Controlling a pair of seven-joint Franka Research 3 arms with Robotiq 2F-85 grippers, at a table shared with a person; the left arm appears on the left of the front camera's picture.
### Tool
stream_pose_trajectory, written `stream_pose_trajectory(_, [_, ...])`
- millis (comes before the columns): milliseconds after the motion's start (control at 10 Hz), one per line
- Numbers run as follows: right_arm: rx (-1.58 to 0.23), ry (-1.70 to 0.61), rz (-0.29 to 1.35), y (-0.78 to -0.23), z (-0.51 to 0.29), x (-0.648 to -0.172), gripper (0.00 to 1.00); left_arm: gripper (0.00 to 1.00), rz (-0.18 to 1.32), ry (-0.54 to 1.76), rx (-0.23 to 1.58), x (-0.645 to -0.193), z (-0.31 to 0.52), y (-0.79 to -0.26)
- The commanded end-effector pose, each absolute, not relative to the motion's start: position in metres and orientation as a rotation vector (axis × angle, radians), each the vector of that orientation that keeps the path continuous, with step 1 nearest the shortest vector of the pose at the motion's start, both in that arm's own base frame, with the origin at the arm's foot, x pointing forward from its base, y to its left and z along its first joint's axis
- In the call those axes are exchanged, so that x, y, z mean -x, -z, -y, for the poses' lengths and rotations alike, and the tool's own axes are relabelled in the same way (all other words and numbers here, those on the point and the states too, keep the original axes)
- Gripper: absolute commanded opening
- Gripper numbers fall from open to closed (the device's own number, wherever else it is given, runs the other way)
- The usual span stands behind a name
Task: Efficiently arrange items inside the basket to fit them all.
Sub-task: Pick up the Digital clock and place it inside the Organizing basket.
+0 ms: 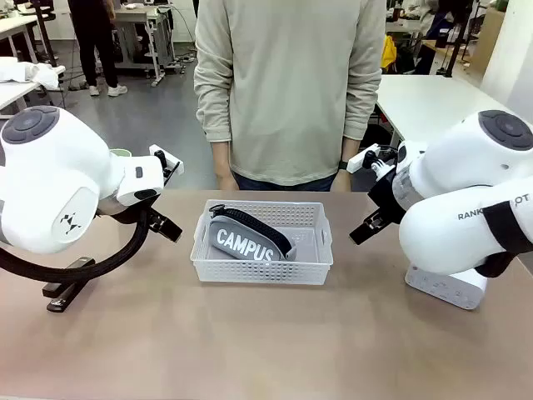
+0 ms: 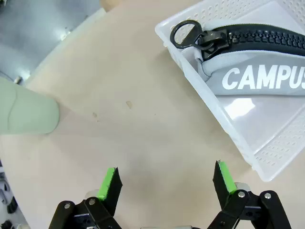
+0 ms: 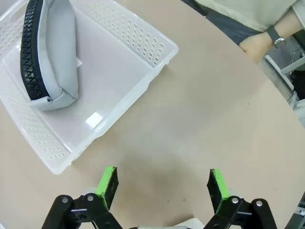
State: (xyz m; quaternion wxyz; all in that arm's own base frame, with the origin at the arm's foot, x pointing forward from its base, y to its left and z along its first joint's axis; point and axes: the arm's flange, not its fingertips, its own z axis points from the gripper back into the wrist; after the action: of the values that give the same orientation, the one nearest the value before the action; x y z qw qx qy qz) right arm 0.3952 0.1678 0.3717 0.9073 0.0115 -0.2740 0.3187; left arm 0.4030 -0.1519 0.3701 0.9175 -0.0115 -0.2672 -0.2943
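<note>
I see the left gripper [image 2: 166, 171] spread wide over bare table [image 2: 143, 129], bottom centre. The basket [image 2: 190, 71], upper right, holds the CAMPUS pouch [image 2: 257, 78]. The pale green cup [image 2: 26, 112] sits at the left edge.

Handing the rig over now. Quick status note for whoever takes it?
Left gripper: open, empty, left of the basket.
Right gripper: open, empty, right of the basket.
Done: pouch lies in the basket, toward its left side; the rest of the floor is free.
Left to do: cup (far left), stapler (near left) and box (right, under the right arm) sit on the table outside the basket.
</note>
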Motion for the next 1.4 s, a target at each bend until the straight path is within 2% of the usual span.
stream_pose_trajectory(0, [-0.024,-0.658,0.566,-0.3718,-0.1678,-0.3952,1.00,1.00,0.550,0.605,0.024,-0.4029,0.1520,-0.3703])
stream_pose_trajectory(1300, [-0.024,-0.658,0.566,-0.3718,-0.1678,-0.3952,1.00,1.00,0.550,0.605,0.024,-0.4029,0.1520,-0.3703])
